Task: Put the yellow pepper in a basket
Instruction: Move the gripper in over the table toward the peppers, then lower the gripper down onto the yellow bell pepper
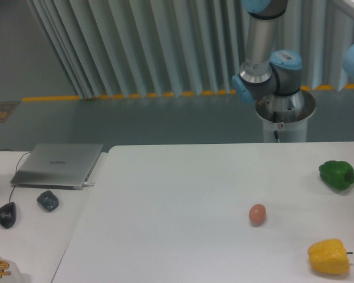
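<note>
The yellow pepper lies on the white table near its front right corner, lumpy, with a small dark stem pointing right. No basket shows in this view. Only the arm's base and lower joints appear behind the table at the back right; the gripper itself is out of the frame.
A brown egg sits left of the yellow pepper. A green pepper rests near the right edge. On the left side table lie a closed laptop, a dark mouse and a small dark grey object.
</note>
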You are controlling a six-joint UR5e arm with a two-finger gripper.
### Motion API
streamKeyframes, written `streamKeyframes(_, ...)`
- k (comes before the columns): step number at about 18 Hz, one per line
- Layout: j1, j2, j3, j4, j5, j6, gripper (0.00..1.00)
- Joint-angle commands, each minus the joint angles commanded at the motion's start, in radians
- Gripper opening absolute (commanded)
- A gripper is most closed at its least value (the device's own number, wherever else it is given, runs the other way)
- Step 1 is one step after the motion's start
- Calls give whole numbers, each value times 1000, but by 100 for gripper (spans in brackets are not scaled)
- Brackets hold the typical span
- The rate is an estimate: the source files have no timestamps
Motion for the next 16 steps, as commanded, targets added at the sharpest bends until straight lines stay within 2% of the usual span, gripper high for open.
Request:
streamKeyframes(1,-6,-2,-9,8,-6,0,100)
streamKeyframes(4,-14,-3,-49,133,-115,-38,100)
streamKeyframes(5,-17,-9,-51,150,-114,-72,100)
streamKeyframes(8,-44,-34,-38,155,-107,-69,100)
streamKeyframes(10,-77,-58,-25,176,-69,-83,100)
streamKeyframes(12,-106,-80,-6,207,18,-100,100)
streamKeyframes(16,-152,-123,35,213,152,-95,100)
